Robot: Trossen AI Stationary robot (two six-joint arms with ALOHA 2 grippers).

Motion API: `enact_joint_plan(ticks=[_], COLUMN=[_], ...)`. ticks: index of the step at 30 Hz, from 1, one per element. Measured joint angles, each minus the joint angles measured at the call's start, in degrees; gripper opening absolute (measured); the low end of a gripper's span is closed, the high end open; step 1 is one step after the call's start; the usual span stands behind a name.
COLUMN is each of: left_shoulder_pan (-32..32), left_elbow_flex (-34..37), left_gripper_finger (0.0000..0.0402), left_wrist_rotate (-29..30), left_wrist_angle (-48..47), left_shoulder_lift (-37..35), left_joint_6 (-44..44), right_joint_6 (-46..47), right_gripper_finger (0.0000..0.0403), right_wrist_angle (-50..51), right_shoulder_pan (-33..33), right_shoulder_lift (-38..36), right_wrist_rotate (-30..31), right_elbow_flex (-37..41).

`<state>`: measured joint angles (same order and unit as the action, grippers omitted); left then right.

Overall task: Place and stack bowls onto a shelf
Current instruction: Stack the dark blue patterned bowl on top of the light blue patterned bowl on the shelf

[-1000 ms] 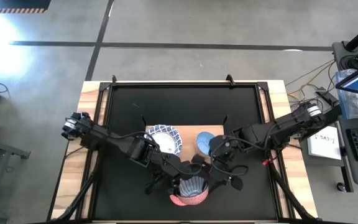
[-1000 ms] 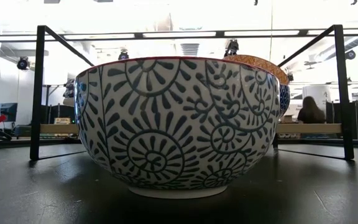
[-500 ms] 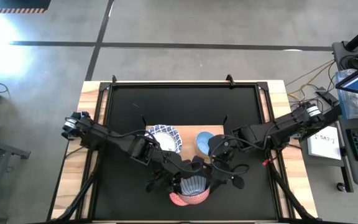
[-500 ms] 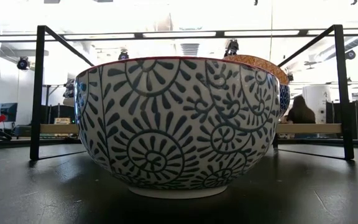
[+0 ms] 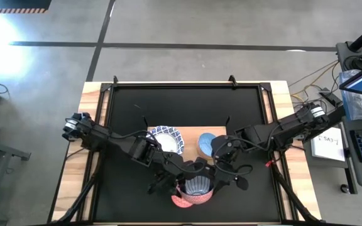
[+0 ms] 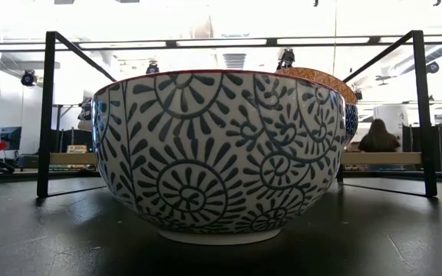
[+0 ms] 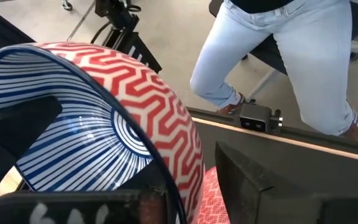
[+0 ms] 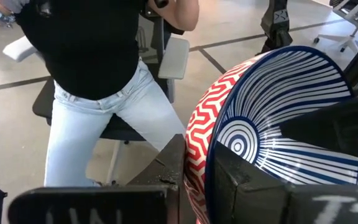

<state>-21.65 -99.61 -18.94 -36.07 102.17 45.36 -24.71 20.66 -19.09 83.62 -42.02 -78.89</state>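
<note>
A bowl (image 5: 198, 184), red zigzag outside and blue-and-white striped inside, hangs tipped near the table's near edge between my two grippers. My right gripper (image 5: 216, 182) is shut on it. My left gripper (image 5: 182, 182) is open, one finger inside the bowl and the outer finger (image 7: 247, 180) a little off the red wall. The shelf (image 5: 217, 132), a light-wood board, bears a wide blue-and-white bowl (image 5: 166, 139) and a light blue bowl (image 5: 207, 143). A large blue-and-white patterned bowl (image 6: 221, 153) stands on its foot on the black tabletop. My right gripper pinches the bowl's wall at the rim (image 8: 196, 165), one finger (image 8: 260, 186) inside and the other outside. It comes slanting from the table's right. The bowl is tipped, its striped inside facing up and partly sideways. My left gripper: whether its inner finger touches the bowl I cannot tell.
Behind the large patterned bowl an orange-yellow bowl's rim (image 6: 321, 77) shows. A black metal frame (image 6: 48, 115) stands around the tabletop. A person in light trousers (image 7: 291, 56) sits beyond the near edge. The far third of the black tabletop (image 5: 181, 103) is bare.
Both arms have kept their places. The held bowl has shifted a little toward my right gripper's side.
</note>
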Motion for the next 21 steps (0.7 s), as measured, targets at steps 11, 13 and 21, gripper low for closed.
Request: enact_joint_plan(ticks=[11, 13, 21], left_shoulder_pan=[0.1, 0.1, 1.3], left_elbow_flex=[0.0, 0.0, 0.0], left_gripper_finger=[0.0105, 0.0107, 0.0108], left_wrist_rotate=[5.9, 7.8, 13.2], left_wrist_angle=[0.2, 0.2, 0.3], left_shoulder_lift=[0.0, 0.0, 0.0], left_joint_6=[0.1, 0.1, 0.2], right_joint_6=[-0.7, -0.7, -0.2], right_gripper_finger=[0.0031, 0.0031, 0.0018], right_wrist_angle=[1.9, 2.3, 5.0], right_shoulder_pan=[1.8, 2.4, 5.1], right_shoulder_lift=[-0.9, -1.1, -2.1], right_wrist_rotate=[0.0, -0.1, -0.1], right_elbow_flex=[0.0, 0.0, 0.0])
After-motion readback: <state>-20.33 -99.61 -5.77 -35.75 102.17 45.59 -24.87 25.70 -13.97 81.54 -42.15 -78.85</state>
